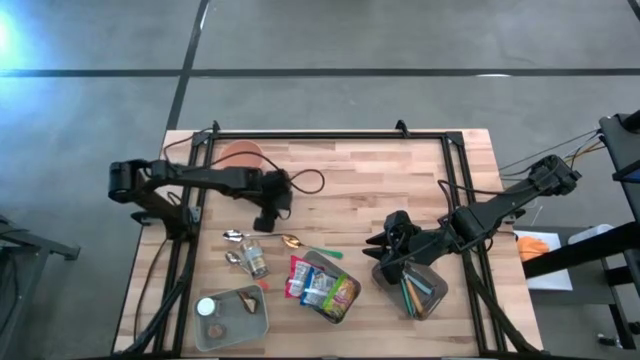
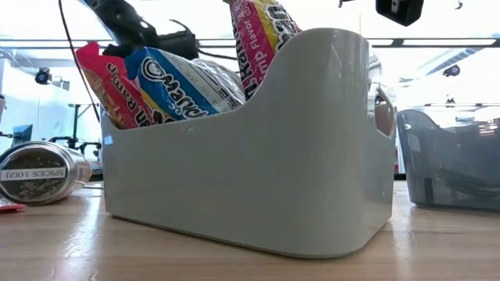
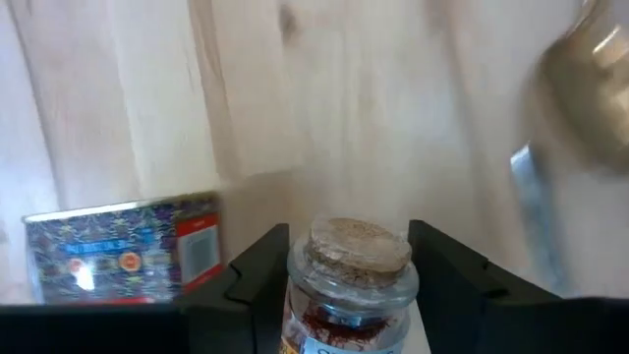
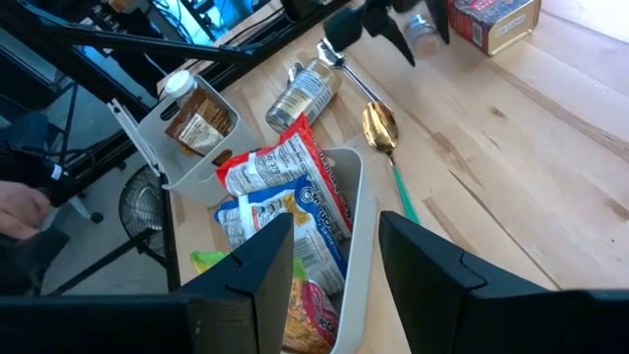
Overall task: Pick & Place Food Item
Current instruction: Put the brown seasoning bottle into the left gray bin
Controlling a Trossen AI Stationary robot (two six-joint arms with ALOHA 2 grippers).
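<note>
Left gripper [image 3: 349, 285] clamped on a cork-topped spice jar [image 3: 352, 280]

We see the jar lifted above the table [image 1: 380, 180] (a tin [image 3: 123, 246] just beside); right gripper [image 4: 334, 261], fingers apart and empty, hovers beside the noodle-packet bin [image 4: 359, 221].

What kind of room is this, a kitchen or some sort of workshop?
Probably a robotics lab or workshop, not a kitchen. A wooden table stands on a bare concrete floor, with two dark robot arms mounted at its sides. The food is staged: ramen packets in a white bin, like practice props.
</note>
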